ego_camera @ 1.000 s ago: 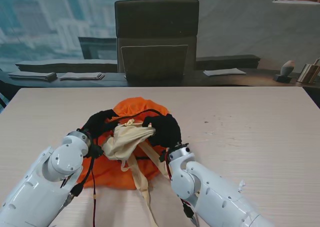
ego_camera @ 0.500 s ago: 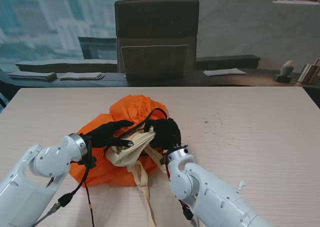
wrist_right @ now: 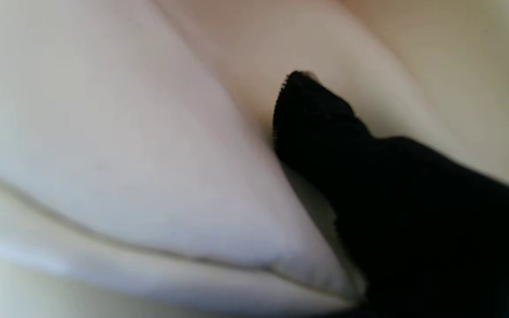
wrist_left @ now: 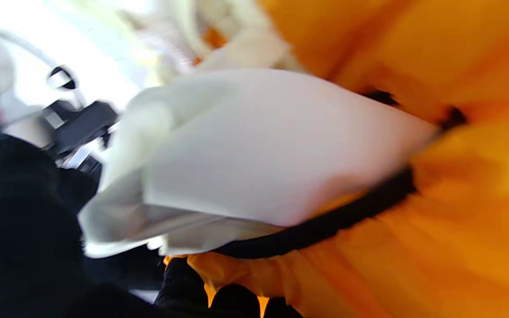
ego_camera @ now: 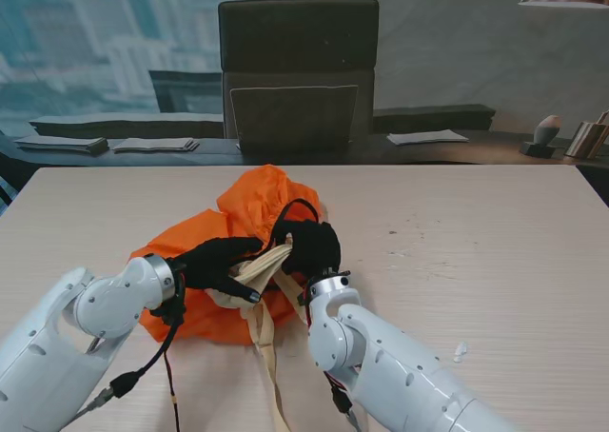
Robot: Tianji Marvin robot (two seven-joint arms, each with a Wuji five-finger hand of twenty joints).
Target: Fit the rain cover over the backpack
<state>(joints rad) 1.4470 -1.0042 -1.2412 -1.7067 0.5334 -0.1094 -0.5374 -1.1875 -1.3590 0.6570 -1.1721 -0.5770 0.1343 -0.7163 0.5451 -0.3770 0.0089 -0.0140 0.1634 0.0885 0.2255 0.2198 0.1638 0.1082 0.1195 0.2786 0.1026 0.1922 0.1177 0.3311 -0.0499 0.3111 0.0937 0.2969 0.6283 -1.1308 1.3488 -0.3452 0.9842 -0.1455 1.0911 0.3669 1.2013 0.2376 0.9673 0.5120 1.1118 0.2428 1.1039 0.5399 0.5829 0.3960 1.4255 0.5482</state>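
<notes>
On table (ego_camera: 495,261), backpack (ego_camera: 255,278) straps trail toward me.

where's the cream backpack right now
In the stand view the cream backpack lies near the table's middle, between the left hand and right hand, partly wrapped by the orange rain cover.

bare table (ego_camera: 476,232) right of the rain cover (ego_camera: 257,204)

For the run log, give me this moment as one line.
cover partly over backpack | left hand on cover edge | right hand gripping backpack
</notes>
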